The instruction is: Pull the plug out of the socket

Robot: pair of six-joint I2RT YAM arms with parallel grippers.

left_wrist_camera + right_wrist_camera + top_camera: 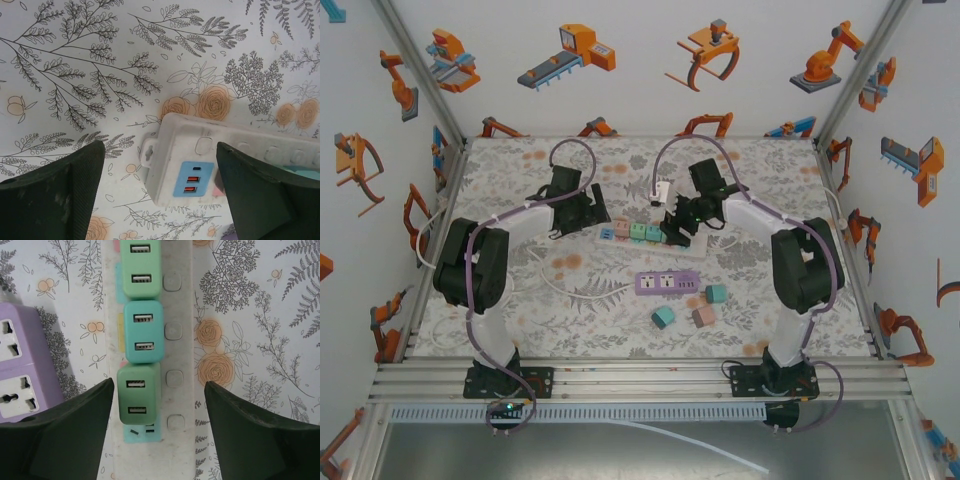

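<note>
Left fingers (pixel 55 200) apart, straddling the USB end of the white power strip (pixel 240 150), lower centre | right fingers (pixel 250 435) apart on either side of the dark green plug (pixel 139 392), lowest of three on the strip | purple strip (pixel 20 370) cropped at left edge | table contact unclear

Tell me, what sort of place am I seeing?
Likely a robot test booth: a left arm and right arm bolted to a metal-framed table, cartoon robot wallpaper, and a white power strip holding plugs.
</note>
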